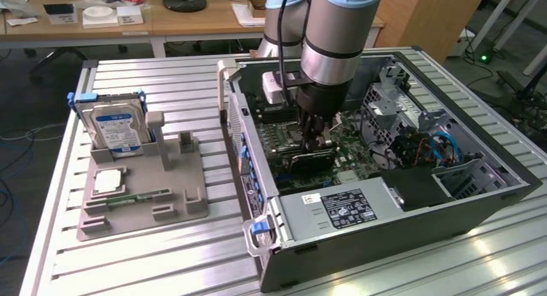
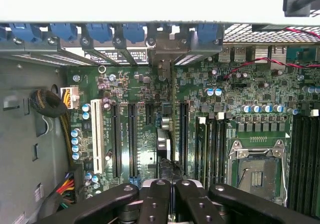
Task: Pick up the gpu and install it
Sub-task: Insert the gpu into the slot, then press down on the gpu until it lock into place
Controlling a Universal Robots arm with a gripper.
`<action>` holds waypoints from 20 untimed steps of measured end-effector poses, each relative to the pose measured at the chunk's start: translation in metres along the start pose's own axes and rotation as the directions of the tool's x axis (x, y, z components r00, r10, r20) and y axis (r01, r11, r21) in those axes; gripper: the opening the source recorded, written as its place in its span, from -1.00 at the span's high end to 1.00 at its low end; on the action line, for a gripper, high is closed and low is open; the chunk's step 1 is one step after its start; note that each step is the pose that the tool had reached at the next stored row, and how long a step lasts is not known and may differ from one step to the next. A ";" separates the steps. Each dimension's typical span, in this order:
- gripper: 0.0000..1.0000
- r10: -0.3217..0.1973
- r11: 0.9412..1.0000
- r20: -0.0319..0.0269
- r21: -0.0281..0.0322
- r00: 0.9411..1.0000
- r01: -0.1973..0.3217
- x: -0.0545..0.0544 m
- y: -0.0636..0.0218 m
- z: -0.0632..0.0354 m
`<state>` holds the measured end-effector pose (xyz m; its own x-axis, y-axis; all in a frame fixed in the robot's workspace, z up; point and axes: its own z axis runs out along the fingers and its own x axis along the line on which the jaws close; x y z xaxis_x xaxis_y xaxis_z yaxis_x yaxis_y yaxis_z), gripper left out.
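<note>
While edge-on, the gpu point(image 2: 166, 134) stands below the tool point(image 2: 168, 184).

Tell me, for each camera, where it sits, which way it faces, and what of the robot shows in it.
Exterior view: sits off the arm, raised, looking down across the table at the open computer case; the arm and its hand reach into it.
Wrist view: rides on the wrist, facing straight down at the motherboard; the hand is above the edge-on gpu.
Shared: both show the motherboard, the gpu and the hand.
</note>
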<state>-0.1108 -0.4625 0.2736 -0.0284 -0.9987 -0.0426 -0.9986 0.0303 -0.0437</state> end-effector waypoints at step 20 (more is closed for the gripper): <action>0.79 0.001 1.000 0.000 -0.019 1.000 -0.001 0.000 -0.0002 -0.0047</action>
<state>-0.1109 -0.4625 0.2783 -0.0292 -0.9987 -0.0421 -0.9992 0.0303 -0.0244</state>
